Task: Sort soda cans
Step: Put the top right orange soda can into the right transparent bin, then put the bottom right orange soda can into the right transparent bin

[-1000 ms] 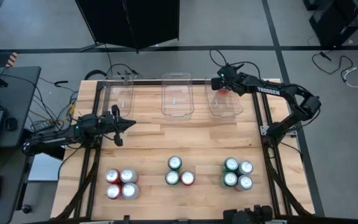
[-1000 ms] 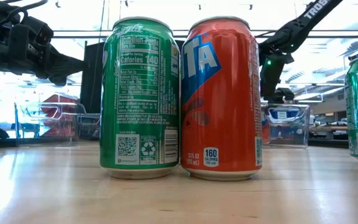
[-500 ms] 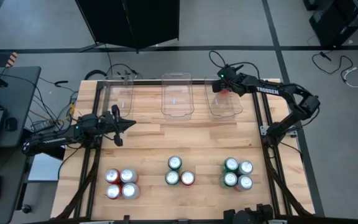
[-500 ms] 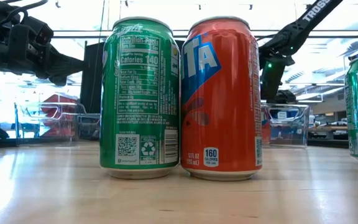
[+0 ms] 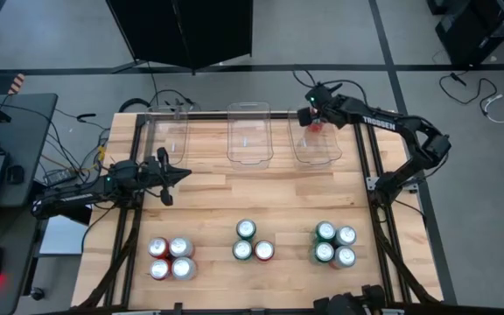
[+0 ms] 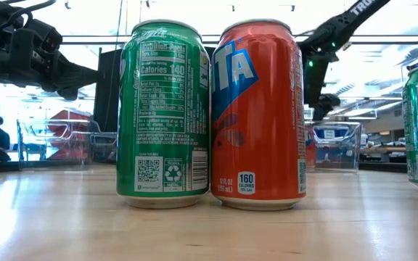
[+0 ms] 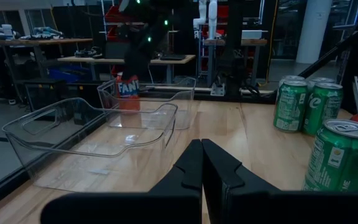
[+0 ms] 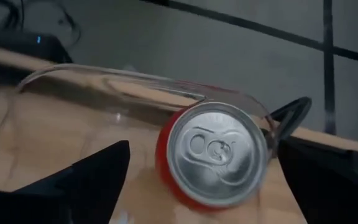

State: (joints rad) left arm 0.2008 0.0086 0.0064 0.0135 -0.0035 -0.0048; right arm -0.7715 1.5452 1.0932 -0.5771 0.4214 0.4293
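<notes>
Can [image 8: 213,152], red, stands upright in the right bin [image 5: 315,144], silver top up, between the right claw's [image 5: 315,120] spread fingers.

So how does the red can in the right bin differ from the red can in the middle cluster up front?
The red can in the right bin stands alone inside the clear bin at the table's far side, with the right gripper open above it. The red can in the middle cluster stands on bare wood at the near side, touching a green can, no gripper close. Both stand upright with silver tops.
</notes>
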